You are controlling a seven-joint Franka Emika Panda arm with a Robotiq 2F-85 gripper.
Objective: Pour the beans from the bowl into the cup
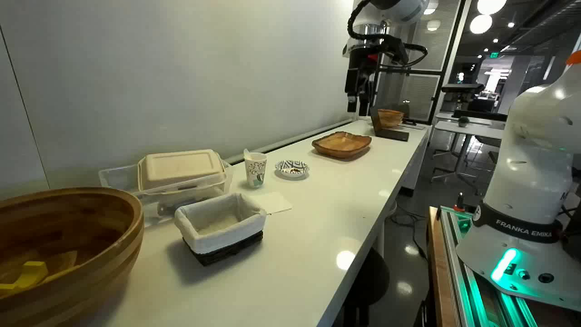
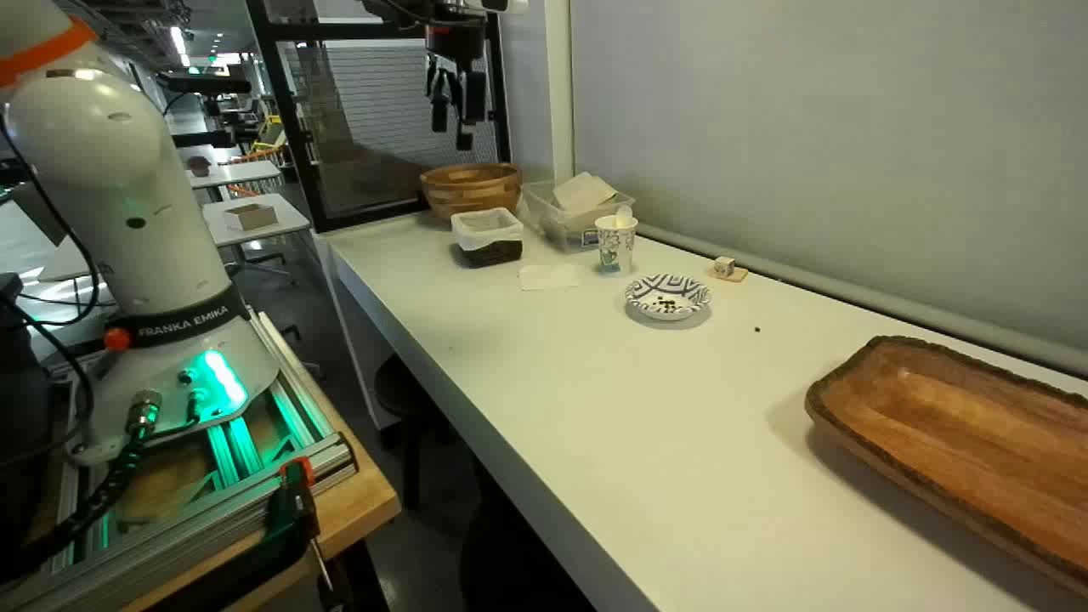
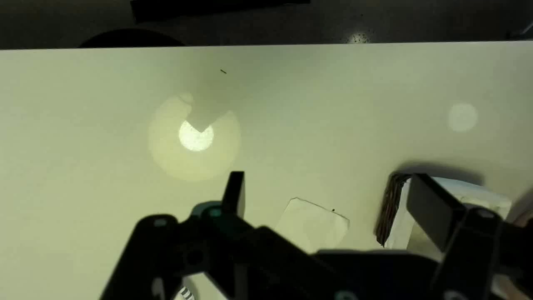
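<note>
The bowl (image 1: 290, 165) is a small shallow white dish with a dark blue patterned rim. It stands upright on the white table in both exterior views (image 2: 670, 286). Dark beans (image 2: 666, 303) lie in its bottom. Only a sliver of the bowl (image 3: 186, 294) shows at the bottom of the wrist view. The cup (image 1: 255, 170) is white with dark markings and stands beside the bowl, also in an exterior view (image 2: 615, 246). A pale piece sticks out of its top. My gripper (image 1: 358, 108) is high above the table, open and empty, fingers down (image 2: 452, 132), wide apart in the wrist view (image 3: 327, 183).
A white-lined basket (image 1: 221, 222), a clear tub (image 1: 181, 193) with a beige container, a large wooden bowl (image 1: 72, 272) and a wooden tray (image 2: 960, 416) stand on the table. A flat white sheet (image 2: 548, 277) lies near the cup. A loose bean (image 2: 757, 329) lies near the wall side.
</note>
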